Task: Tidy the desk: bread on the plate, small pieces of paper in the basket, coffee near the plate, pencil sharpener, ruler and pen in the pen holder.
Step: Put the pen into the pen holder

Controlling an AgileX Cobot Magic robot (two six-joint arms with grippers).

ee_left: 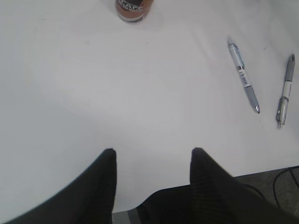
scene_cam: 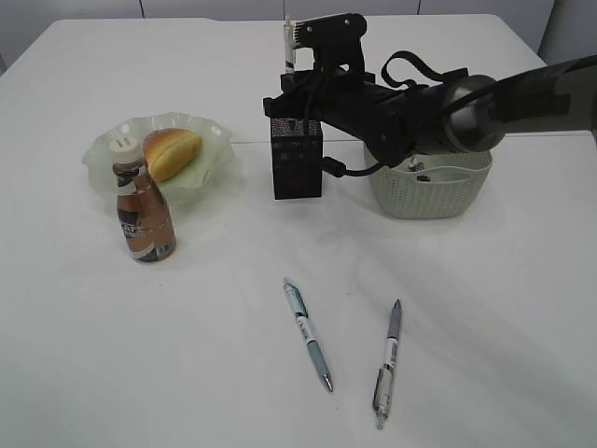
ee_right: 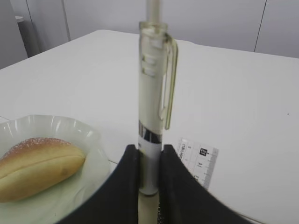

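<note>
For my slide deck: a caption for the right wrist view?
Right claw holds a white pen upright, bread on the plate behind.

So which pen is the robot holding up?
Find the black mesh pen holder in the middle of the desk. Right above it, the right claw pinches a white pen standing upright. The other two pens lie flat near the front edge.

The desk [scene_cam: 187,355] is plain white, the plate [scene_cam: 210,140] pale translucent green, the bun [scene_cam: 173,152] golden-brown with a pale split. The bottle [scene_cam: 145,217] is brown — white cap, dark label with white lettering. Black mesh holder [scene_cam: 297,159], pale green woven-look basket [scene_cam: 429,196], two silver-grey pens [scene_cam: 308,333] — and a clear white one [ee_right: 152,116].
</note>
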